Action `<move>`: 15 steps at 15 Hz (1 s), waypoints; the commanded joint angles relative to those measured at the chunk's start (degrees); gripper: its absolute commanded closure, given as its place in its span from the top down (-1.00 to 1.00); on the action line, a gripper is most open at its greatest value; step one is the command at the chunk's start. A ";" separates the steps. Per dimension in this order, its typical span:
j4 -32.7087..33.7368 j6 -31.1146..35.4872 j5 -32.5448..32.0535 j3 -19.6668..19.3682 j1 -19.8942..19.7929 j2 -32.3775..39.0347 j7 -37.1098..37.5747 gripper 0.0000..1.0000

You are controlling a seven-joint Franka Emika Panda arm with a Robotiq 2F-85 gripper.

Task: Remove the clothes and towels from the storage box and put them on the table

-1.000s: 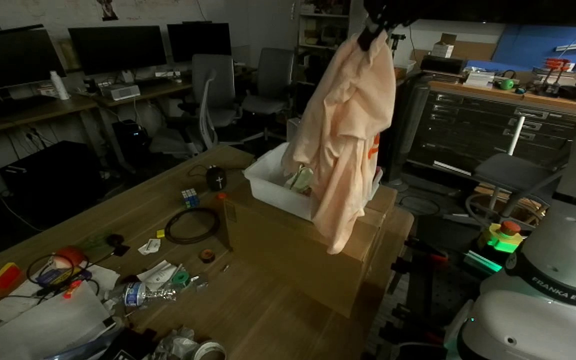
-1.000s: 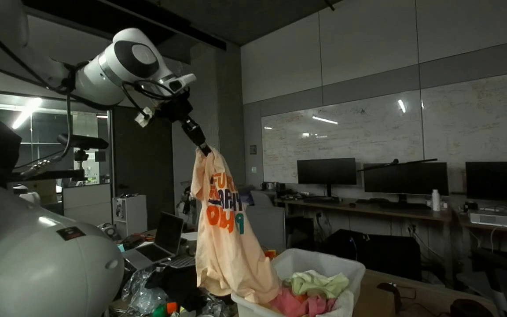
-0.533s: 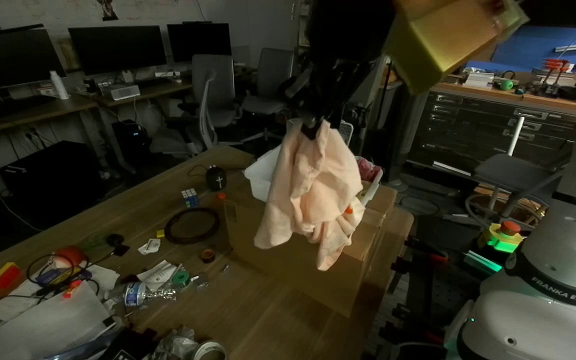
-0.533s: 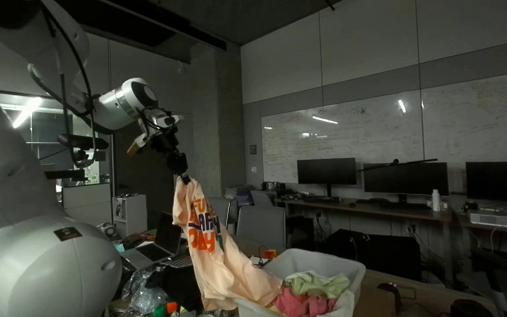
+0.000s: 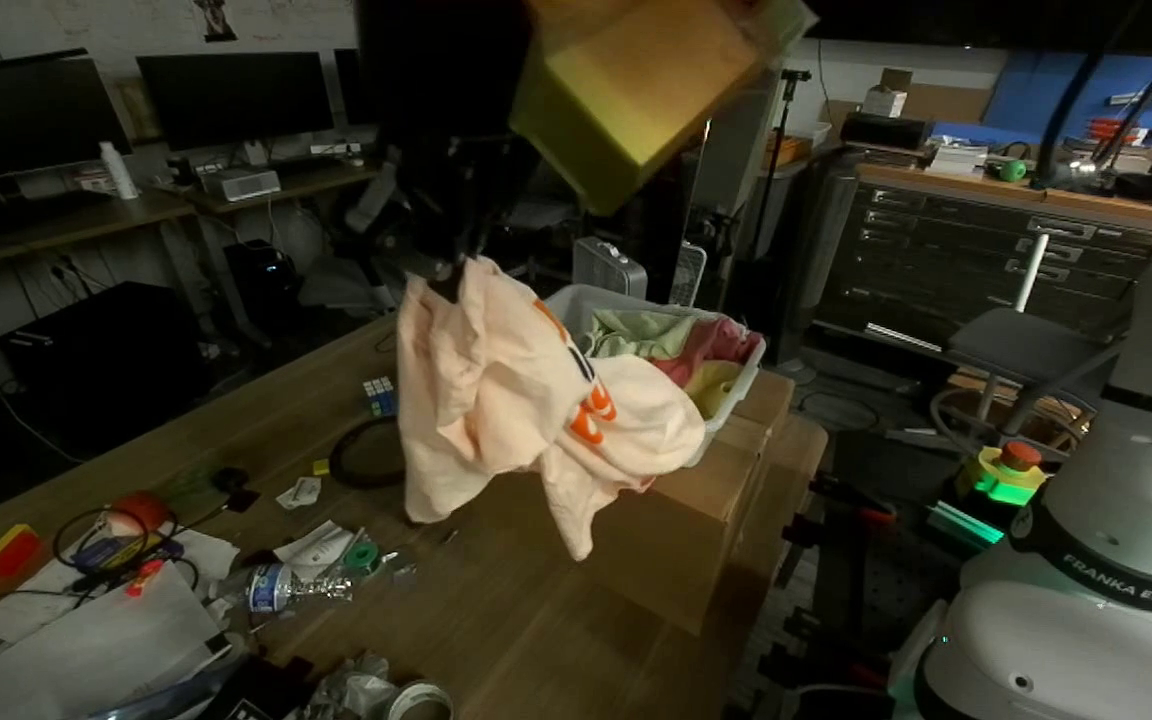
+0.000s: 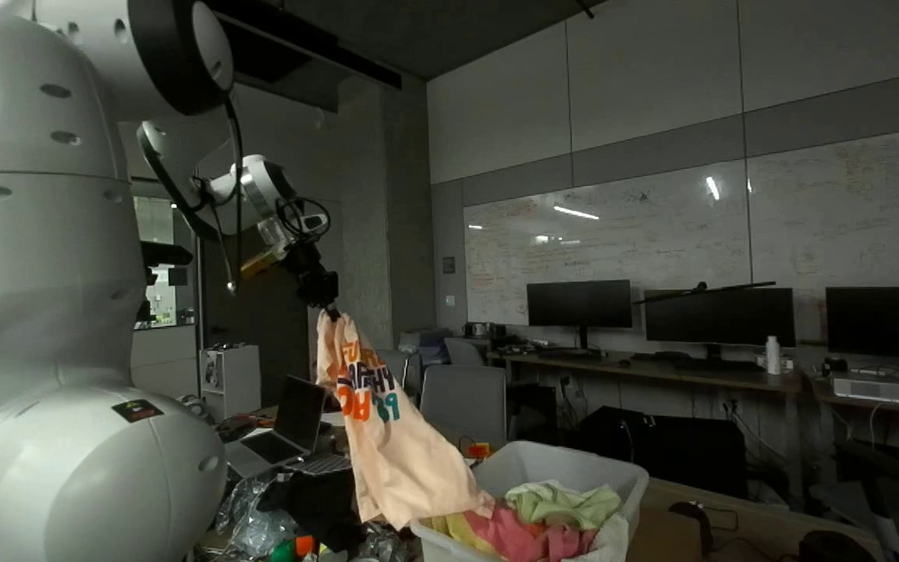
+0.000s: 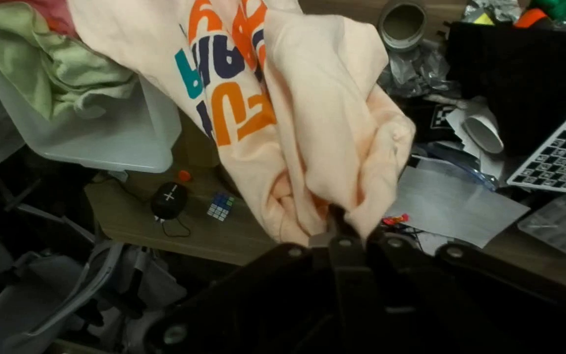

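My gripper (image 7: 356,221) is shut on a peach shirt (image 7: 322,113) with coloured lettering, and the gripper also shows in both exterior views (image 5: 451,280) (image 6: 332,312). The shirt (image 5: 496,400) hangs over the wooden table (image 5: 536,620) beside the white storage box (image 5: 736,400). Its lower end reaches across the box's near rim in an exterior view (image 6: 418,468). Inside the box lie a light green cloth (image 5: 636,333), a pink-red cloth (image 5: 711,348) and a yellow cloth (image 5: 711,385). The fingertips are partly hidden by shirt folds.
The storage box stands on a cardboard box (image 5: 656,570) at the table's edge. A cable coil (image 5: 361,455), Rubik's cube (image 5: 379,396), plastic bottle (image 5: 281,588) and papers (image 5: 116,650) lie on the table. A laptop (image 6: 293,429) and black cloth (image 6: 313,499) lie nearby.
My gripper has come down and moved away from above the box, carrying the shirt over the table side. The shirt's trailing end has pulled toward the box rim, uncovering the yellow cloth.
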 commanded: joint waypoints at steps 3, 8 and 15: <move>8.40 5.12 -1.37 -7.78 6.57 5.92 9.42 -0.98; 11.94 8.08 2.28 -13.29 10.37 8.82 16.59 -0.98; 14.72 6.55 6.69 -16.78 13.13 11.87 15.71 -0.38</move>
